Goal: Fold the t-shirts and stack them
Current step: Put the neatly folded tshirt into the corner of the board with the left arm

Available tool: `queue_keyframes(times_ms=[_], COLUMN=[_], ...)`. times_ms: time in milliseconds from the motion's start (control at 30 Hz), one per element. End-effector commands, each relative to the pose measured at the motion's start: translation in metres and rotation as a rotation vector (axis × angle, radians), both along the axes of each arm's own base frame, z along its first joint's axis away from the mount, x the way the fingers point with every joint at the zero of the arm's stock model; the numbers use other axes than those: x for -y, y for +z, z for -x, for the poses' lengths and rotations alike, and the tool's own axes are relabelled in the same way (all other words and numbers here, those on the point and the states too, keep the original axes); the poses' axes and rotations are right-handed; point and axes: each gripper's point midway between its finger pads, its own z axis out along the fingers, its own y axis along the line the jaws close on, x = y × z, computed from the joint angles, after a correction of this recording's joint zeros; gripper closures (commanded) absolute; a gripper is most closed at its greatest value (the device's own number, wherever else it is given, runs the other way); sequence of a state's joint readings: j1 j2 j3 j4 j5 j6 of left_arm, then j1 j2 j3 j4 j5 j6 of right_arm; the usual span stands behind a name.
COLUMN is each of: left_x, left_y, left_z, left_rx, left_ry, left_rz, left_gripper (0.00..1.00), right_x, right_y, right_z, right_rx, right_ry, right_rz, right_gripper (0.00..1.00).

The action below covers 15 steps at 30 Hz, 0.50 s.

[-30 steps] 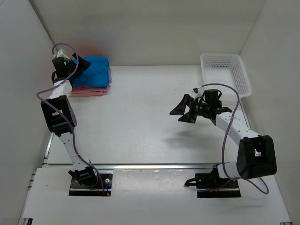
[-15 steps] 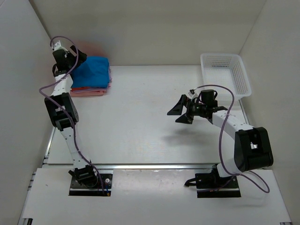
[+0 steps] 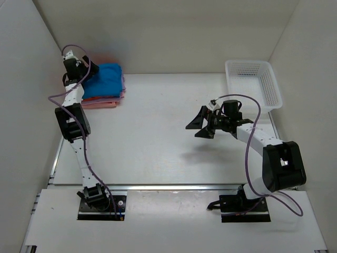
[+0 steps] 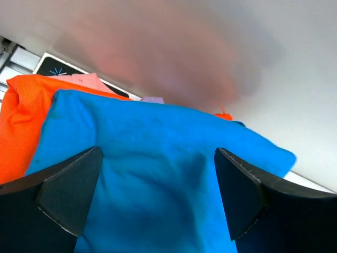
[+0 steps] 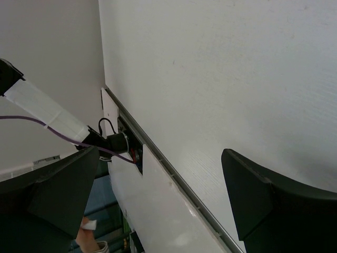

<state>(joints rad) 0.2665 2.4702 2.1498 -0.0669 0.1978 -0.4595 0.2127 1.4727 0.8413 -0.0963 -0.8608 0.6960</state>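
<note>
The t-shirts lie folded in a stack at the table's far left corner. The bright blue one (image 3: 109,79) is on top, with pink and orange layers (image 3: 102,103) showing under it. My left gripper (image 3: 87,73) hovers open at the stack's left end. In the left wrist view the blue shirt (image 4: 158,174) fills the space between the wide fingers (image 4: 68,195), with orange (image 4: 21,121), pink (image 4: 84,80) and lavender (image 4: 152,99) edges behind it. My right gripper (image 3: 199,125) hangs open over bare table right of centre, holding nothing (image 5: 160,153).
A white mesh basket (image 3: 254,81) stands at the far right corner. White walls close in the table at the back and on both sides. The left arm's base and cable (image 5: 105,142) show in the right wrist view beyond the table's near rail.
The left arm has stretched out lower and farther forward and its wrist has turned above the stack, with the gripper still open. The right gripper has drifted a little to the left.
</note>
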Motion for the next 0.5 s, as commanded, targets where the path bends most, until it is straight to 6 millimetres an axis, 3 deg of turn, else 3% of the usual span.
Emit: queue_keyframes(times_ms=[0, 100, 133, 167, 233, 267, 300, 367, 400, 467], left_x=[0.012, 0.024, 0.04, 0.04, 0.072, 0.083, 0.094, 0.125, 0.13, 0.154], left_y=[0.098, 0.161, 0.171, 0.177, 0.167, 0.184, 0.151, 0.128, 0.126, 0.112], left_z=[0.012, 0.041, 0.056, 0.064, 0.099, 0.116, 0.131, 0.18, 0.192, 0.242], left_rx=[0.137, 0.249, 0.259, 0.274, 0.229, 0.255, 0.193, 0.156, 0.152, 0.129], left_ry=[-0.038, -0.05, -0.081, -0.079, -0.15, -0.172, -0.217, -0.28, -0.279, -0.336], left_rz=[-0.056, -0.089, -0.085, -0.087, -0.04, -0.04, 0.001, 0.057, 0.063, 0.054], left_gripper=[0.01, 0.01, 0.01, 0.02, 0.01, 0.01, 0.01, 0.02, 0.02, 0.01], right_x=[-0.008, -0.003, -0.001, 0.005, 0.012, 0.014, 0.016, 0.019, 0.019, 0.021], right_y=[0.002, -0.005, -0.004, -0.006, -0.008, -0.004, -0.006, 0.003, 0.006, 0.01], right_z=[0.013, 0.022, 0.024, 0.025, 0.03, 0.031, 0.034, 0.038, 0.041, 0.047], right_rx=[0.027, 0.038, 0.049, 0.047, 0.059, 0.069, 0.061, 0.103, 0.112, 0.124], right_ry=[0.032, 0.018, 0.013, 0.001, -0.011, -0.016, -0.022, -0.028, -0.026, -0.02], right_rz=[-0.012, 0.001, 0.007, 0.016, 0.033, 0.037, 0.043, 0.052, 0.053, 0.052], right_gripper=[0.01, 0.01, 0.0, 0.0, 0.01, 0.01, 0.01, 0.01, 0.01, 0.01])
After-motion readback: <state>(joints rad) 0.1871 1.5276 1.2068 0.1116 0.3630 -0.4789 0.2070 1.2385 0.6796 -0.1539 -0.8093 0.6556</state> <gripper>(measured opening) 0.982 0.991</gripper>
